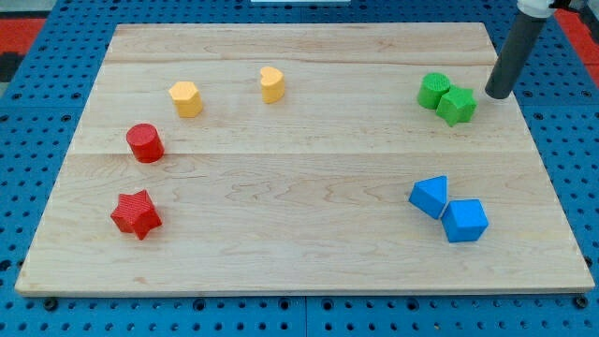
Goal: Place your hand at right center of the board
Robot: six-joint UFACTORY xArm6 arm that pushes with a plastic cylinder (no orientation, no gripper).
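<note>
My tip (pixel 497 94) rests on the wooden board (pixel 299 234) near its right edge in the upper right, just right of the green star block (pixel 457 106) and apart from it. A green cylinder (pixel 432 90) touches the green star on its left. Below, at the lower right, a blue triangular block (pixel 430 196) sits against a blue cube (pixel 465 221). On the left are a yellow hexagonal block (pixel 186 98), a yellow heart-shaped block (pixel 271 83), a red cylinder (pixel 145 142) and a red star block (pixel 137 214).
The board lies on a blue perforated table (pixel 37 112). The dark rod (pixel 515 51) rises from the tip toward the view's top right corner.
</note>
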